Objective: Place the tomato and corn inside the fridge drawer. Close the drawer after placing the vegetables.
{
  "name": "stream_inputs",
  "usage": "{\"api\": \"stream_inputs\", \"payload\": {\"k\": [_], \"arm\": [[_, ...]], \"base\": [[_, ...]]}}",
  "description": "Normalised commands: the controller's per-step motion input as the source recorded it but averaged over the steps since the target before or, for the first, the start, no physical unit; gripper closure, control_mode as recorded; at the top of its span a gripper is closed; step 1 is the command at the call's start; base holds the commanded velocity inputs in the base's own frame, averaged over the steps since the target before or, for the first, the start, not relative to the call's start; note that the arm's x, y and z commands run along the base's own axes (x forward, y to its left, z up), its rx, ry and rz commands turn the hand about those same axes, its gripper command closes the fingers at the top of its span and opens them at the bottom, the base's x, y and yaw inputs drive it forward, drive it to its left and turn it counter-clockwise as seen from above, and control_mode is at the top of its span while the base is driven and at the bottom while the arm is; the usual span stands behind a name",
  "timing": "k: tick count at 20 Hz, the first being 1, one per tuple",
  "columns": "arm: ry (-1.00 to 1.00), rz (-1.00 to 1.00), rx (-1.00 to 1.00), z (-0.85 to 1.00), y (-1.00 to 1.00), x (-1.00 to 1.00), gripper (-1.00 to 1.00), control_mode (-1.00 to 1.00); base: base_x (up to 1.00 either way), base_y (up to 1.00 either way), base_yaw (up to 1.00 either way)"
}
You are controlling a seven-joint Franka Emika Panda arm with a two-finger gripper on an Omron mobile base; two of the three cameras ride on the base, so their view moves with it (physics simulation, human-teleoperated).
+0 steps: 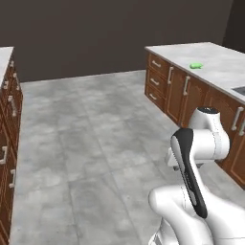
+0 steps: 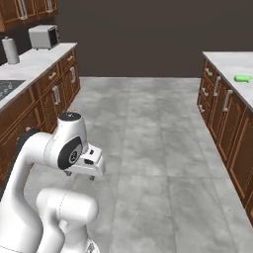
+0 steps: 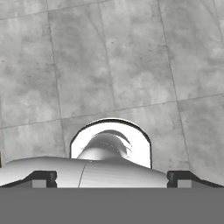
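Claw (image 3: 112,179) wide apart over grey floor tiles (image 3: 131,65), nothing gripped.

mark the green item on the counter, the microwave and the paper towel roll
green item (image 1: 195,65): left base view, its middle, on the counter to the right.
microwave (image 2: 43,36): right base view, its front face.
paper towel roll (image 2: 10,51): right base view, its side.

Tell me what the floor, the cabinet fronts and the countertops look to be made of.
Floor: large matte grey stone-look tiles, with mottling and thin grout lines. Cabinet fronts: reddish-brown wood look, slightly glossy, with pale metal-looking bar handles. Countertops: light grey speckled stone look, smooth; it could be marble or laminate.
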Motion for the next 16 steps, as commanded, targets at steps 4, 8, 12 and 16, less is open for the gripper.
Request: {"api": "stream_inputs", "payload": {"k": [4, 8, 12, 16], "arm": [[0.00, 0.00, 0.00, 0.00, 0.00, 0.00, -1.00, 1.00], [0.00, 0.00, 0.00, 0.00, 0.00, 0.00, -1.00, 1.00], [0.00, 0.00, 0.00, 0.00, 0.00, 0.00, -1.00, 1.00], [0.00, 0.00, 0.00, 0.00, 0.00, 0.00, -1.00, 1.00]], "base": [[1.00, 0.00, -0.36], [1.00, 0.03, -0.36], [1.00, 0.04, -0.37], [1.00, 0.01, -0.36]]}}
